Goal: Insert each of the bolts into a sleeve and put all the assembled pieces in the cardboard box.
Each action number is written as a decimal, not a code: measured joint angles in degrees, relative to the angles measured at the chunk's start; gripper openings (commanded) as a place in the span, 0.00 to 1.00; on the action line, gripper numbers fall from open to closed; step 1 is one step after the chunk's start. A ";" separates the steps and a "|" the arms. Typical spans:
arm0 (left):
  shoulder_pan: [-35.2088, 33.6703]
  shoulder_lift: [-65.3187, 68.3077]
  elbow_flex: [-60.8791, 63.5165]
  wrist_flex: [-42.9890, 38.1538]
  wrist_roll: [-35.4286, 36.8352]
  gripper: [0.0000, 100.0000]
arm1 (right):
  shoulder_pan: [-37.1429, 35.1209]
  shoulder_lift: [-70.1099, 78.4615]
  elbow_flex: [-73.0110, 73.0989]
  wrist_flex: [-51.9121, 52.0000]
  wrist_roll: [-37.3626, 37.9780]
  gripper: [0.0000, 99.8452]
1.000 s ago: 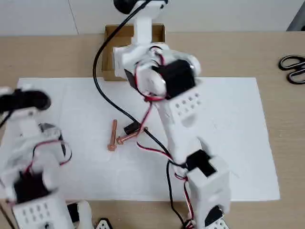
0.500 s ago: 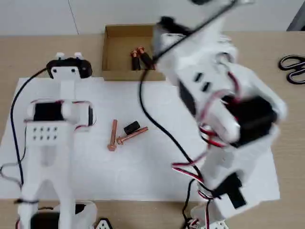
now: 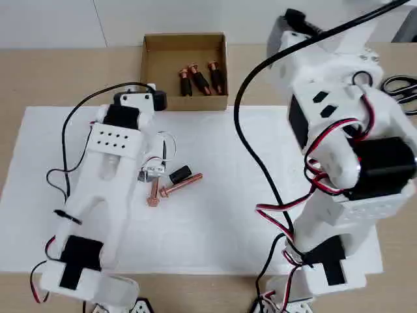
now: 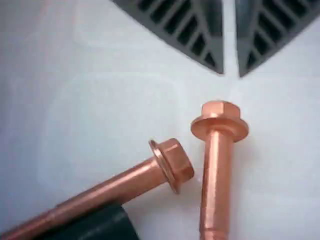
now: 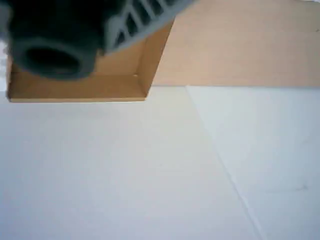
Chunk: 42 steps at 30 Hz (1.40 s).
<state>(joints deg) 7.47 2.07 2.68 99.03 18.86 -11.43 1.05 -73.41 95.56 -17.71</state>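
Two copper bolts (image 3: 155, 189) (image 3: 183, 185) lie on the white sheet, heads close together, with a black sleeve (image 3: 180, 175) against the slanted one. My left gripper (image 3: 152, 173) hangs low over them. In the left wrist view its tips (image 4: 229, 70) stand shut and empty just beyond the head of one bolt (image 4: 219, 122); the other bolt (image 4: 170, 164) and the sleeve (image 4: 95, 225) lie beside it. The cardboard box (image 3: 150, 72) holds three assembled pieces (image 3: 199, 79). My right gripper (image 3: 292, 25) is raised beside the box's right end; a dark hollow-ended part (image 5: 55, 52) sits close to its camera.
The white sheet (image 3: 260, 163) covers the middle of the wooden table. Scissors (image 3: 402, 88) lie at the right edge, partly behind the right arm. The box corner (image 5: 142, 85) and bare sheet lie below the right wrist.
The left arm swung in from the table's left edge and came down over the bolts. The right arm pulled back from the box toward the right, uncovering three pieces inside.
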 measured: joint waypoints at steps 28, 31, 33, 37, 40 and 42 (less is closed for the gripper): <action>0.26 3.25 -2.29 0.26 5.45 0.01 | -18.02 -23.12 66.90 -1.14 0.00 0.00; -0.35 3.25 -2.29 0.26 5.54 0.01 | -16.70 -30.33 79.12 -8.70 0.00 0.00; -1.41 3.25 -2.29 0.26 7.30 0.01 | -15.30 -35.96 87.65 -15.47 0.44 0.00; -3.43 3.25 -2.29 0.26 11.52 0.01 | -14.24 -47.56 106.81 -31.38 5.10 0.00; -3.78 3.25 -2.29 0.26 11.78 0.01 | -14.42 -57.41 122.55 -43.78 6.24 0.00; -3.78 3.25 -2.29 0.26 12.13 0.01 | -14.24 -64.62 132.40 -52.22 6.68 0.00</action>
<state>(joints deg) 3.69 5.32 0.40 99.30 30.99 -25.67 -63.56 58.99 43.34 -11.03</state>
